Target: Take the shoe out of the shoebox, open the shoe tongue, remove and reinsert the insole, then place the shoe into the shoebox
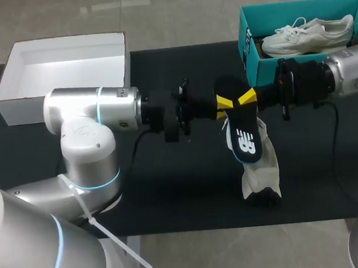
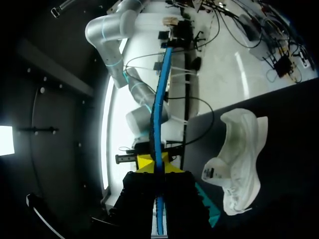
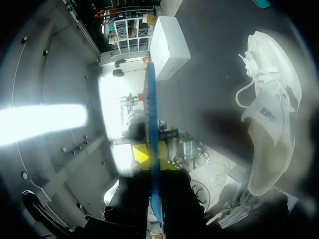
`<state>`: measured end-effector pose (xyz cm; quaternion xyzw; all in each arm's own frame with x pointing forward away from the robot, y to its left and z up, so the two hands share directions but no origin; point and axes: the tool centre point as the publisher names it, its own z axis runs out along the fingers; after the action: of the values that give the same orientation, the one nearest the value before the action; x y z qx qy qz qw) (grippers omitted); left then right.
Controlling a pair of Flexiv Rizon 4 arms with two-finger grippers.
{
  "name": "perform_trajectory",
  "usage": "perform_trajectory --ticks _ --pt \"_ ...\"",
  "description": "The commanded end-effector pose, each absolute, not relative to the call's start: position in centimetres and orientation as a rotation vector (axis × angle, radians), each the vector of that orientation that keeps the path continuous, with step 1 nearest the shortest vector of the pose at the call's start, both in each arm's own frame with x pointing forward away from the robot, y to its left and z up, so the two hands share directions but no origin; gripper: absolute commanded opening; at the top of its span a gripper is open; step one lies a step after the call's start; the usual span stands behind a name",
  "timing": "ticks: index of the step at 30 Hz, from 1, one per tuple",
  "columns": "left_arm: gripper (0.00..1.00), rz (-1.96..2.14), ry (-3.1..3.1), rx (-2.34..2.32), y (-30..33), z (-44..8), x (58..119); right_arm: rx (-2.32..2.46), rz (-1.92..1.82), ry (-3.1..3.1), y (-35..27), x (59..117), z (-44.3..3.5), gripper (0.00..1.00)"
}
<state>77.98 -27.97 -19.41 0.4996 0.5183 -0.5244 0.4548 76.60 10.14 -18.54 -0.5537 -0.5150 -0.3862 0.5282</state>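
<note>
A black insole (image 1: pixel 243 139) with a white logo hangs in the air over the middle of the table. Both grippers meet at its upper end: my left gripper (image 1: pixel 225 102) and my right gripper (image 1: pixel 248 96) are each shut on it from opposite sides. In the left wrist view the insole's blue edge (image 2: pixel 159 109) runs ahead from between the shut fingers of the left gripper (image 2: pixel 155 164). The right wrist view shows that edge (image 3: pixel 151 114) in the right gripper (image 3: pixel 149 158). A white shoe (image 1: pixel 261 176) (image 2: pixel 239 159) (image 3: pixel 271 114) lies on the black mat below the insole.
The teal shoebox (image 1: pixel 249 43) stands at the back right with a second white shoe (image 1: pixel 308 35) inside. A white box lid (image 1: pixel 66 68) (image 3: pixel 169 45) sits at the back left. The black mat (image 1: pixel 171 191) covers the table.
</note>
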Motion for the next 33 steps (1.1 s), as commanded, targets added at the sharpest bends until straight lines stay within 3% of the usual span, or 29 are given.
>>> perform_trajectory --ticks 1,4,5,6,22,33 --pt "0.0 -1.288 1.278 1.232 -28.5 -19.6 78.0 -1.326 -0.923 -1.23 10.3 76.4 -18.5 0.0" --pt "0.0 -1.286 1.28 1.229 -28.5 -19.6 78.0 -1.326 -0.923 -1.23 10.3 76.4 -18.5 0.0" --pt "0.0 -1.285 1.284 1.227 -28.4 -19.6 77.9 -1.326 -0.923 -1.23 10.3 76.4 -18.5 0.13" --pt "0.0 -1.285 1.287 1.224 -28.3 -19.6 77.9 -1.326 -0.923 -1.23 10.3 76.4 -18.5 1.0" --pt "0.0 -1.294 1.313 1.2 -26.7 -20.3 77.3 -1.505 -1.035 -1.362 0.8 75.5 -18.2 1.0" --pt "0.0 -1.286 1.325 1.182 -26.1 -20.4 77.5 -1.513 -0.9 -1.729 -0.1 75.7 -18.5 1.0"
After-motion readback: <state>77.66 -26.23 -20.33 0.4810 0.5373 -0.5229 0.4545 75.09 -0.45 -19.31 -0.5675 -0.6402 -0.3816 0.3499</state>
